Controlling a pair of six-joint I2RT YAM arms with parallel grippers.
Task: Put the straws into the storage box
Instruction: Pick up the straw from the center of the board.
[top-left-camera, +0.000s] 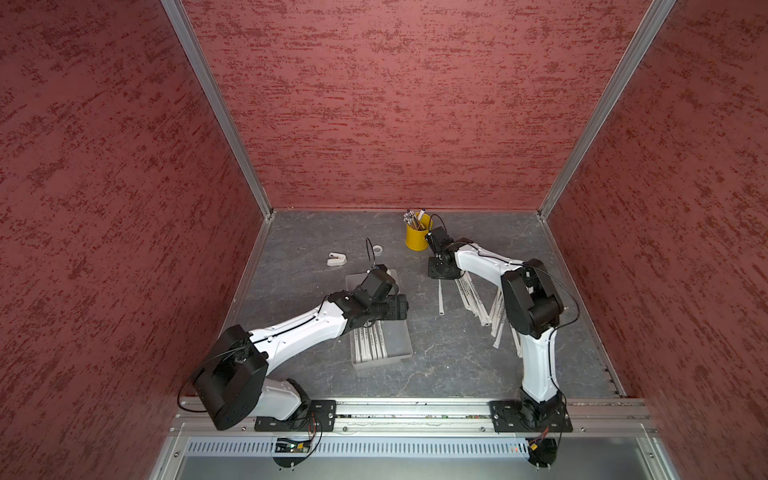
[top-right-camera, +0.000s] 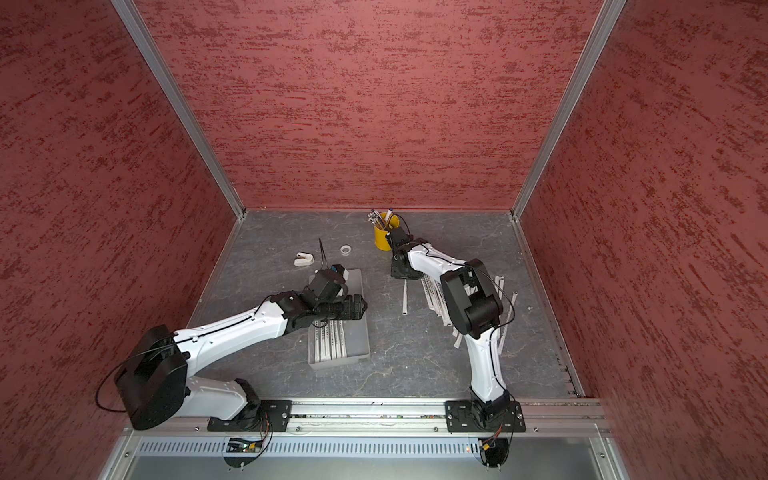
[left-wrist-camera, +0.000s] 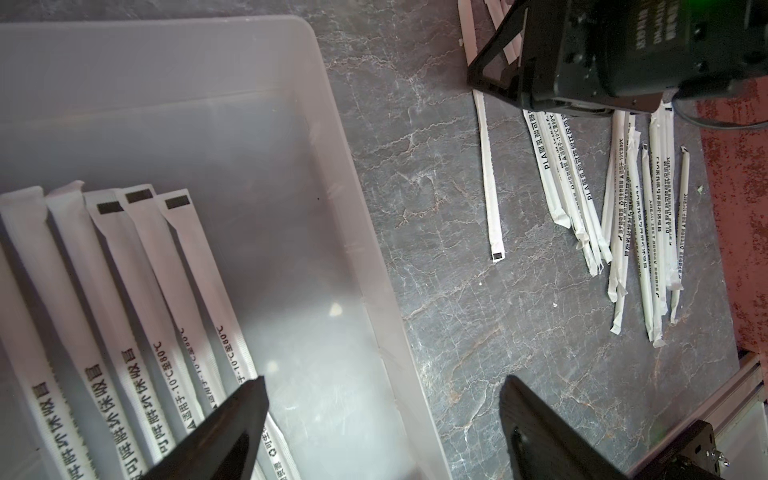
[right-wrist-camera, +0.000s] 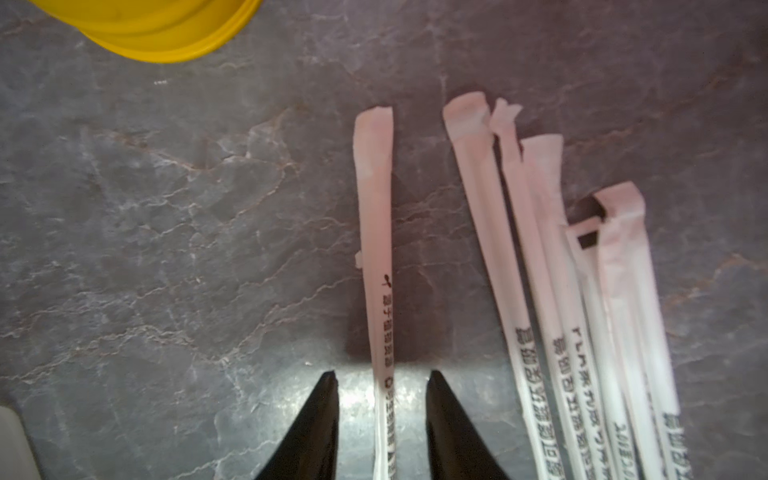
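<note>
The right pincer (right-wrist-camera: 382, 374) stands open astride the lone straw (right-wrist-camera: 374, 208) nearest the box (left-wrist-camera: 249, 124) (easiest to pinch alone); the left pincer (left-wrist-camera: 384, 380) hangs open above it.

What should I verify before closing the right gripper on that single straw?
1. Straddle: the right gripper has a finger on each side of the lone straw: ok.
2. Grip made: not ok, gaps on both sides.
3. The straw pile clear of the fingers: ok.
4. The yellow cup clear: ok.
5. The storage box has room beside its straws: ok.
6. The left gripper clear of the box: not ok, open above its rim.
</note>
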